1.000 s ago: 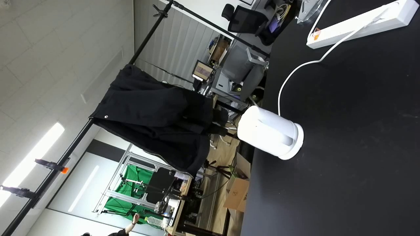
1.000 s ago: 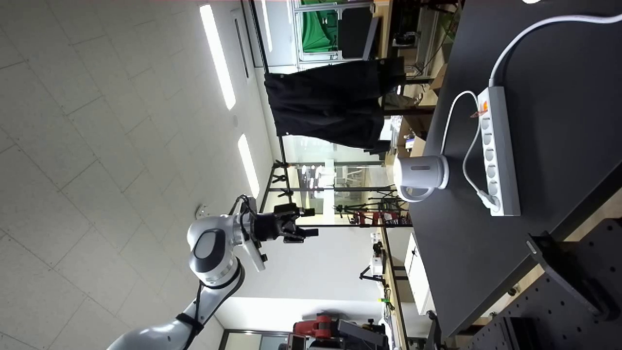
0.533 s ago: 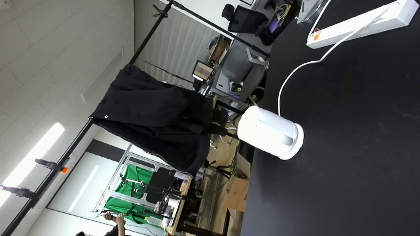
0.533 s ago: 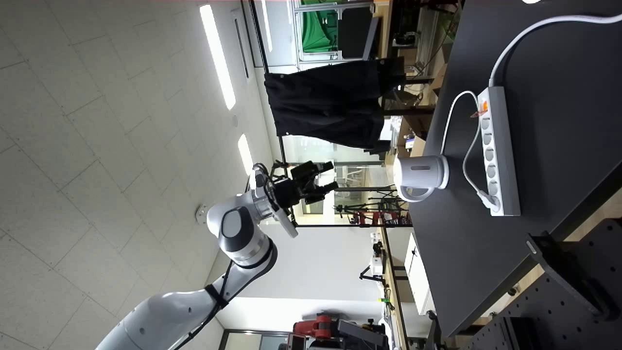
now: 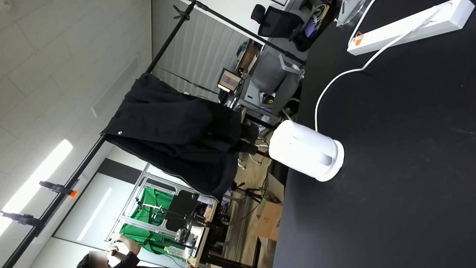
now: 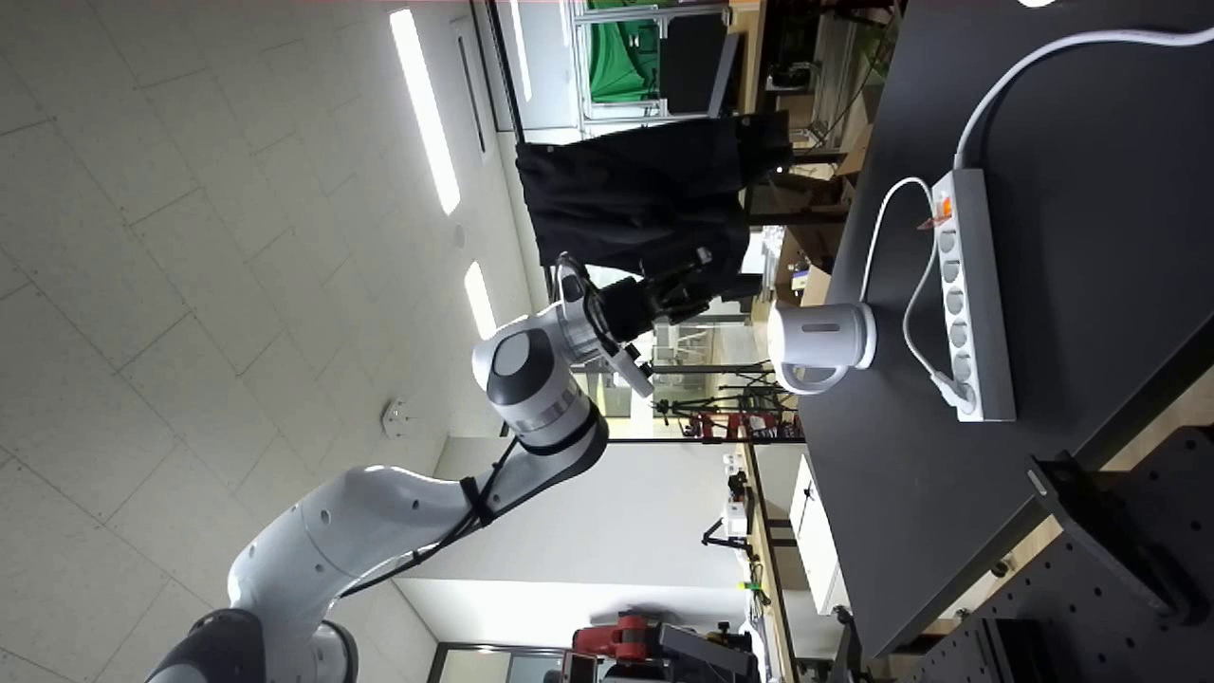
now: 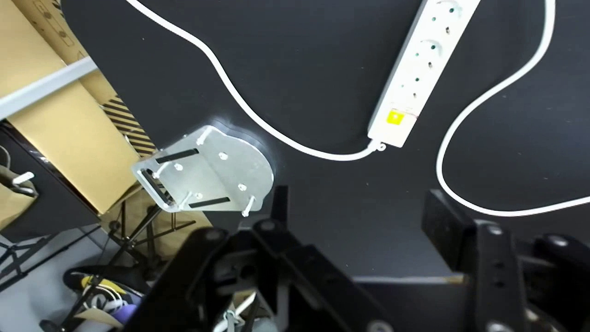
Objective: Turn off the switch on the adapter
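The adapter is a long white power strip lying on the black table. It shows in both exterior views [image 5: 403, 31] [image 6: 984, 304] and at the top right of the wrist view [image 7: 420, 76]. Its switch is orange in both exterior views [image 5: 358, 40] [image 6: 946, 209] and lit yellow in the wrist view [image 7: 395, 117], at the end where the thick cord leaves. A plug sits in the far end. My gripper [image 6: 697, 283] is open and empty, well above the table and apart from the strip. In the wrist view its fingers [image 7: 356, 203] are wide apart, with only table between them.
A white kettle [image 5: 305, 150] [image 6: 823, 334] stands on the table near its edge, with a thin cord to the strip. A metal plate with bolts [image 7: 216, 170] lies near the strip's cord [image 7: 276, 133]. A black jacket [image 6: 645, 204] hangs behind the arm.
In an exterior view the arm and gripper have moved right and up across the picture, from the white wall to in front of the jacket. The strip and kettle have not moved.
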{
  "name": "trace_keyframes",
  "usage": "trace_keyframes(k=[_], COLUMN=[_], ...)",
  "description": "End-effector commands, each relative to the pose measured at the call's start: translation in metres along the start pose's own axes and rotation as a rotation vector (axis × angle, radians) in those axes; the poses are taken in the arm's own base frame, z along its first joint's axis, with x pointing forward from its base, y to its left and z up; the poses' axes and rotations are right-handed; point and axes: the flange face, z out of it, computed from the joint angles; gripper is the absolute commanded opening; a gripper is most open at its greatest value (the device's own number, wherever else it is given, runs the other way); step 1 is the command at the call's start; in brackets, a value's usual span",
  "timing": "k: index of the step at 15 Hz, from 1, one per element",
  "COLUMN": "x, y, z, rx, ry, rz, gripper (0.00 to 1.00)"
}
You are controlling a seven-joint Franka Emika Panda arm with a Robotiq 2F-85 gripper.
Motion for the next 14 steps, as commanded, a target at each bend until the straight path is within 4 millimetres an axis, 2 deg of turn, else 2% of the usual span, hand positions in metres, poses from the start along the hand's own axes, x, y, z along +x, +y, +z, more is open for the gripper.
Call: trace_keyframes(k=[1, 4, 5, 7, 8, 14], x=[0.031, 0.044, 0.027, 0.035, 0.037, 0.040], y=[-0.006, -0.020, -0.010, -0.021, -0.024, -0.021], z=[0.040, 0.071, 0.055, 0.070, 0.074, 0.075], rx=[-0.103, -0.140, -0.099, -0.114, -0.117, -0.124], ry=[-0.069, -0.160, -0.124, -0.154, -0.157, -0.159], rz=[0.053, 0.057, 0.030, 0.027, 0.024, 0.029], gripper=[0.45, 0.25, 0.44, 0.29, 0.26, 0.25])
